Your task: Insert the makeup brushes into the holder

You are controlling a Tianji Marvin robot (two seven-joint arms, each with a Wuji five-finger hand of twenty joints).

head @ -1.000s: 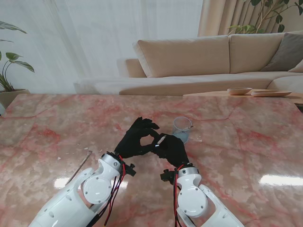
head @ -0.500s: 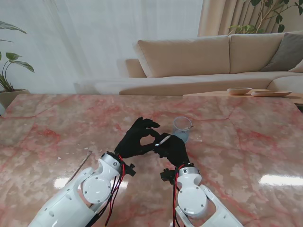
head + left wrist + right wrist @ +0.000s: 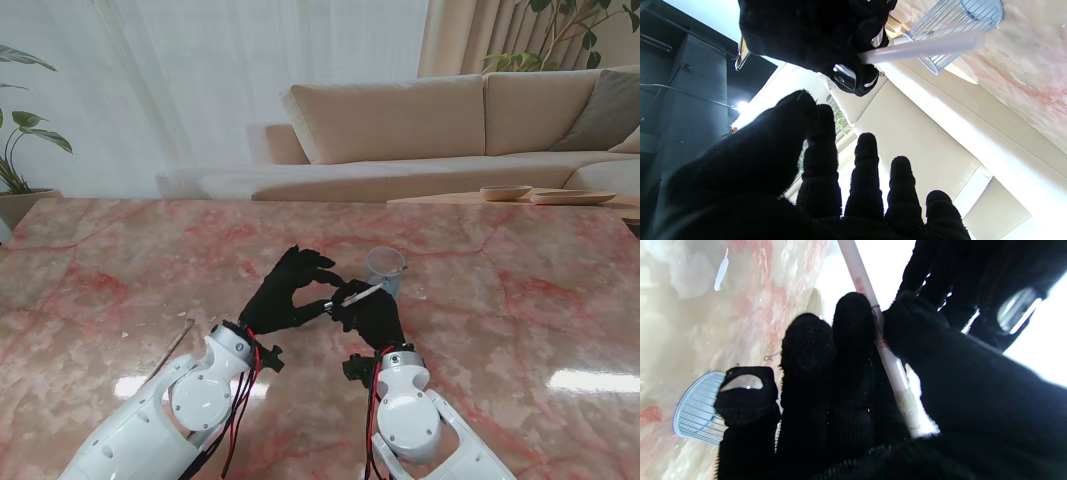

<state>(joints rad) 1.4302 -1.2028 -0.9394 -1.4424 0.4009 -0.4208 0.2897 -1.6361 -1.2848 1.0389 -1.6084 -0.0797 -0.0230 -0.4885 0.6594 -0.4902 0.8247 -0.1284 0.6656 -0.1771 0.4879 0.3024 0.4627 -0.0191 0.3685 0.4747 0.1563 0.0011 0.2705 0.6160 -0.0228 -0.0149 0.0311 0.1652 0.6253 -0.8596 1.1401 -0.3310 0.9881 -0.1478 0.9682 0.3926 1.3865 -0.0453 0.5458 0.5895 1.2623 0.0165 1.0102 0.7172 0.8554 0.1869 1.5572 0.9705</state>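
Pink marble table (image 3: 520,300) fills the lower half of the stand view, and a beige sofa (image 3: 400,120) sits behind it by white curtains. Near the middle of that picture my two black hands meet. My left hand (image 3: 285,295) has its fingers curled toward the thumb, but nothing is in it. My right hand (image 3: 368,312) is closed around a pale makeup brush (image 3: 352,295), which tilts up toward the right. Just beyond the brush tip stands the clear ribbed holder (image 3: 384,272) on the table, a bit right of the middle. At the lower left of the frame a thin stick (image 3: 168,352) lies flat on the marble, well apart from my hands; I cannot tell what it is. From my left wrist camera, my left hand (image 3: 826,186) shows its fingers (image 3: 866,173) straight and spread with nothing between them. My right hand (image 3: 816,36) is at the upper part of that frame, gripping the brush (image 3: 923,48), whose pale handle crosses in front of the holder (image 3: 957,23) in the upper right. From my right wrist camera, my right hand (image 3: 873,400) pinches the brush (image 3: 887,356) between thumb and fingers (image 3: 853,320). The holder (image 3: 695,413) peeks out at the lower left, partly hidden by one finger. My left hand (image 3: 973,283) is in the upper right.
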